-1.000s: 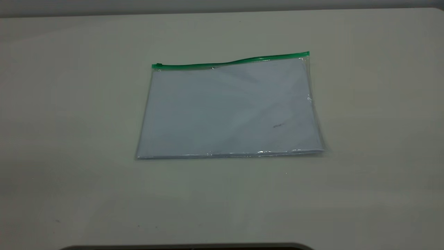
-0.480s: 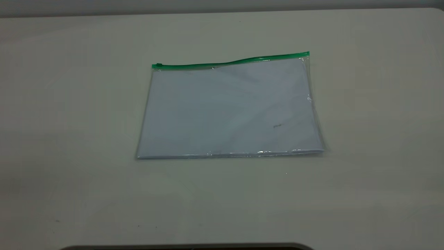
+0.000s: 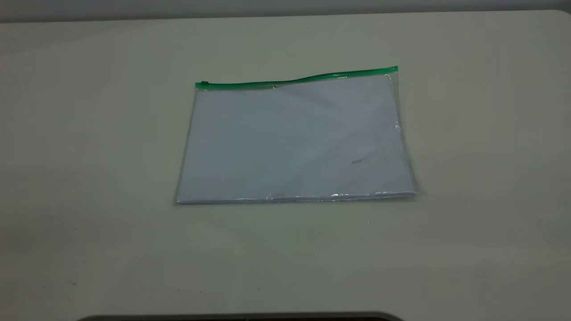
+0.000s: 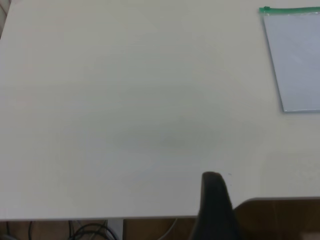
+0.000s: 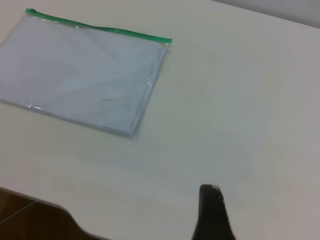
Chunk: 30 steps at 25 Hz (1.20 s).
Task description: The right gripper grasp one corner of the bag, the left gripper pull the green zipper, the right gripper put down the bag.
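The bag lies flat mid-table, its zipper along the far edge, nearer the right gripper than the left gripper; whether either is open I cannot tell.

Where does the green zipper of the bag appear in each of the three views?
Exterior view: the green zipper runs along the bag's far long edge, near the picture's middle top.
Left wrist view: only its slider end shows, at the upper right corner.
Right wrist view: it slants across the upper left.
Shared landmark: the slider tab at one end.
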Each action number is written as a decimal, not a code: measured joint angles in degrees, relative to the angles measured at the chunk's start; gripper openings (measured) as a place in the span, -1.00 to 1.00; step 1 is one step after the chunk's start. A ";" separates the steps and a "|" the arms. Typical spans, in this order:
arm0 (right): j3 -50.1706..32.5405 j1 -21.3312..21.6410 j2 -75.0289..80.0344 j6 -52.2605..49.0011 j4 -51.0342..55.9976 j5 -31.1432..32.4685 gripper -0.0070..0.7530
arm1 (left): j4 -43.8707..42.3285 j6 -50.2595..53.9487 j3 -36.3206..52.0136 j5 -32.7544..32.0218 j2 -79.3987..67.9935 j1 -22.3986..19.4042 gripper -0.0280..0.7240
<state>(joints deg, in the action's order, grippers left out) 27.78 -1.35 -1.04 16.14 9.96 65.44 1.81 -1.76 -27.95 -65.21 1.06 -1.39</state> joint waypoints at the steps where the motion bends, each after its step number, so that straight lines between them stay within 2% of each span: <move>1: 0.00 0.00 0.00 0.00 0.00 0.00 0.50 | 0.00 -0.06 0.04 0.00 0.00 0.00 0.63; 11: 0.00 0.00 0.00 -0.41 -0.24 0.00 0.50 | 0.00 -0.13 0.06 0.00 0.00 0.00 0.63; 19: -0.13 0.00 0.00 -10.33 -7.24 -0.39 0.50 | 0.00 -0.13 0.06 0.00 0.00 0.00 0.63; 30: -0.13 0.00 0.00 -11.58 -7.99 -0.43 0.50 | 0.00 -0.13 0.11 0.00 0.00 0.00 0.63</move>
<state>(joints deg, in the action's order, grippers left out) 27.65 -1.35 -1.04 4.56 1.97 65.01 1.81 -1.89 -27.84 -65.21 1.06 -1.39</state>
